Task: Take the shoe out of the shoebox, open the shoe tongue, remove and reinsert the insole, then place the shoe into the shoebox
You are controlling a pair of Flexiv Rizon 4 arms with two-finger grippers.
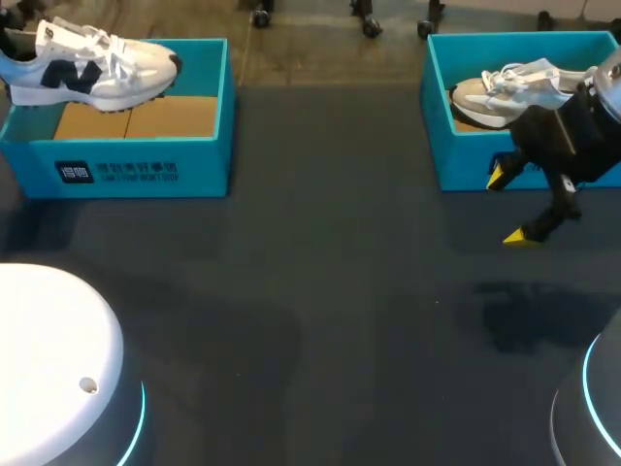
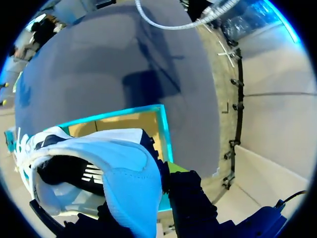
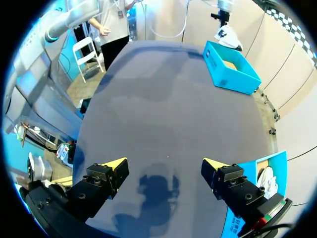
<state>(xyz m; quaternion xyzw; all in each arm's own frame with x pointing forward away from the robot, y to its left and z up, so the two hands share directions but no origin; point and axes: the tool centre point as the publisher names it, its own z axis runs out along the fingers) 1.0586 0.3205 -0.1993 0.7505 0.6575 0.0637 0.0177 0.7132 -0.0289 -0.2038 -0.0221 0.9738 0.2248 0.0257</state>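
- The shoe (image 1: 92,63), white with dark blue panels, sits above the left rear of its shoebox (image 1: 116,160). It looks held above the cardboard floor rather than resting on it.
- In the left wrist view the heel fills the space right at the left gripper (image 2: 148,213). The gripper appears clamped on the heel, though the shoe hides one of its yellow tips.
- The right gripper (image 1: 507,206) hangs over the table (image 1: 320,291) just in front of the other shoebox (image 1: 466,175). Its fingers are spread wide with nothing between them.
- That box holds another shoe (image 1: 505,87), which the gripper is not touching.
- I judge this to be the last step, putting the shoe back. The tongue and insole are already dealt with.
- Next, the shoe needs to be lowered into its shoebox and let go.
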